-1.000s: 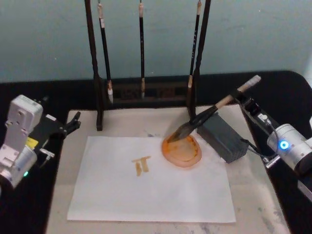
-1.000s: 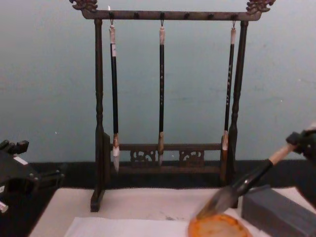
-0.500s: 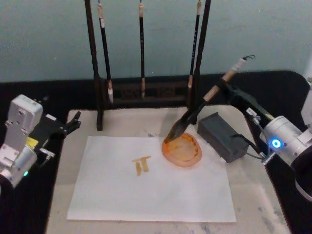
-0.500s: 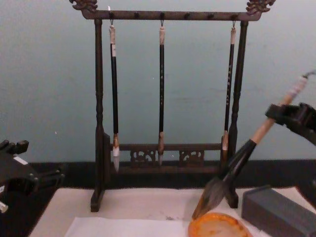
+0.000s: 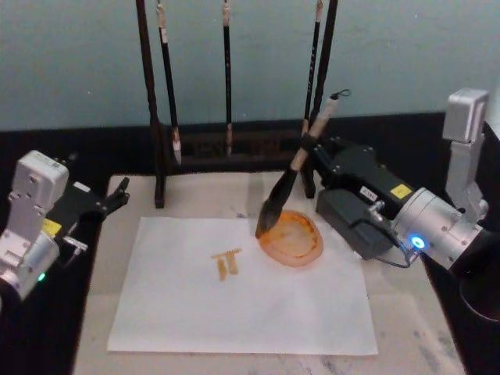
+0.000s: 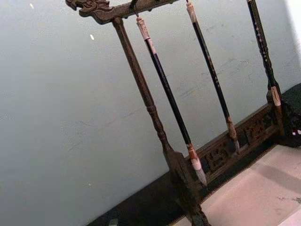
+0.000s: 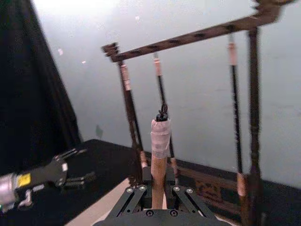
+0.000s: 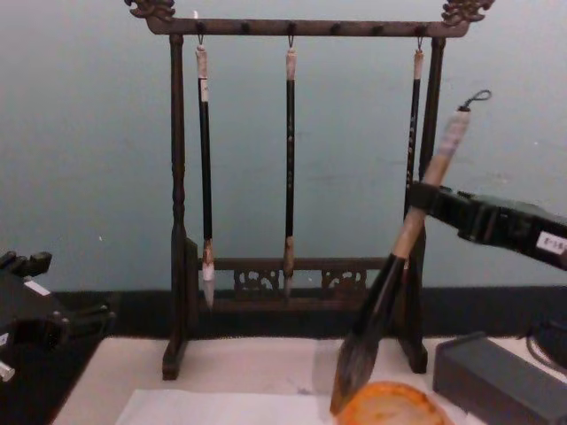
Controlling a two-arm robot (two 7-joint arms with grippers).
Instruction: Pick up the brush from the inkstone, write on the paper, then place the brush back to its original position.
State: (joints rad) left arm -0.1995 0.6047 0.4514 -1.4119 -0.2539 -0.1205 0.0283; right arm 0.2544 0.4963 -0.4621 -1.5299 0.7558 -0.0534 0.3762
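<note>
1. The right pincer (image 5: 306, 144) is clamped tight around the tan handle of the brush (image 5: 283, 187), which is steeply tilted.
2. The bristle tip hangs at the left rim of the orange dish (image 5: 295, 241), which sits on the paper (image 5: 234, 305).
3. The left pincer (image 5: 116, 197) rests at the left side of the tabletop (image 5: 94, 152).

The light is soft and even. The wall (image 8: 89, 177) looks bright, the black cloth (image 5: 437, 133) very dark. A faint shadow lies beside the brush (image 8: 390, 274).
</note>
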